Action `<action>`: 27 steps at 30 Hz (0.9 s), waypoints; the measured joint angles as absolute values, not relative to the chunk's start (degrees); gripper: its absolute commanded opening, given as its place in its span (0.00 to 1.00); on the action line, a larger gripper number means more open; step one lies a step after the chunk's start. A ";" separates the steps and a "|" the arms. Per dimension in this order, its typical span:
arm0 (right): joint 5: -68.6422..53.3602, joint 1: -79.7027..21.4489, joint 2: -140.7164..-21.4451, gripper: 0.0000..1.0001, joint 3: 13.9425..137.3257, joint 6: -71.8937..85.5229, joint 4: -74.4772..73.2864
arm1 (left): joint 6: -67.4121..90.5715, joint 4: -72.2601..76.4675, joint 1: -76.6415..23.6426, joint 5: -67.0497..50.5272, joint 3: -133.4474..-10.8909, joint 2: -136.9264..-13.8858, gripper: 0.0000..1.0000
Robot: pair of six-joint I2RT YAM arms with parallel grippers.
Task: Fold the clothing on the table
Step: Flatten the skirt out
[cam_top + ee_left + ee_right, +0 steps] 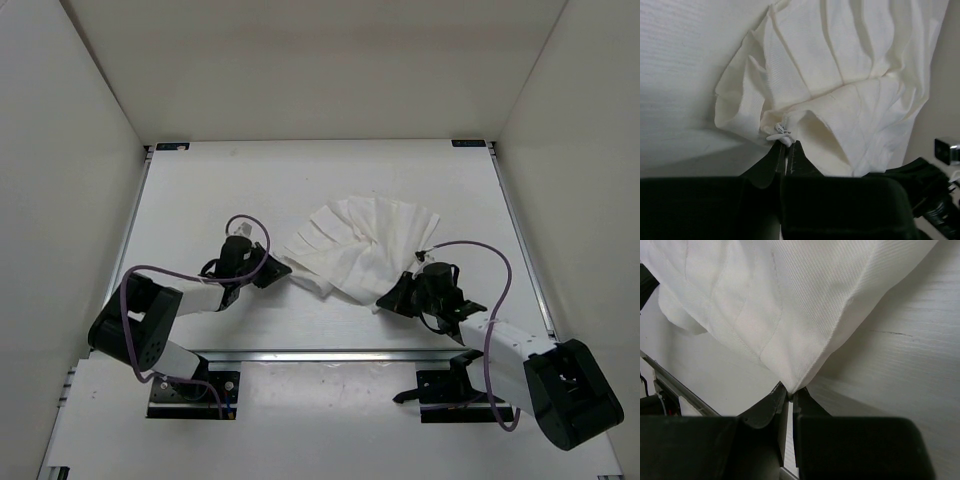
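Clothing point(365, 245) lies fanned at the middle of the table point(200, 190), between the arms. Left gripper point(785, 150) is pinched on a bunched hem at the left edge. Right gripper point(790, 396) is clamped on the near right corner — two held points, probably so the near edge can be lifted and folded over together.

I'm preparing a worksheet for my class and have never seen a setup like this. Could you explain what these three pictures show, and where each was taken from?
This is a robot: a left arm and a right arm, bolted at the near edge of a white table. The wide picture looks down from above. The other two come from a camera on each arm's wrist. A white pleated garment lies on the table. The left pincer pinches its edge on one side, and the right pincer pinches a corner on the other.
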State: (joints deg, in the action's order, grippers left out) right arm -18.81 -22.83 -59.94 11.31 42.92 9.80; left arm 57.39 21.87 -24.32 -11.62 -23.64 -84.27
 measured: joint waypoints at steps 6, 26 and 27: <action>-26.63 -18.24 -58.52 0.00 17.32 37.74 2.46 | 53.87 17.63 -20.21 -15.44 -30.20 -83.74 0.00; -59.48 -1.61 -48.99 0.01 55.18 45.10 -4.38 | 29.47 -13.39 -12.16 -23.05 -66.85 -49.01 0.00; -59.51 -1.45 -50.26 0.00 55.18 45.12 -4.08 | 29.26 -14.02 -11.94 -22.92 -66.08 -50.15 0.00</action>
State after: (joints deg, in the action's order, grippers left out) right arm -59.51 -1.45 -50.26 55.18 45.12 -4.08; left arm 29.26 -14.02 -11.94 -22.92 -66.08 -50.15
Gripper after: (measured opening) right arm 0.028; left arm 0.035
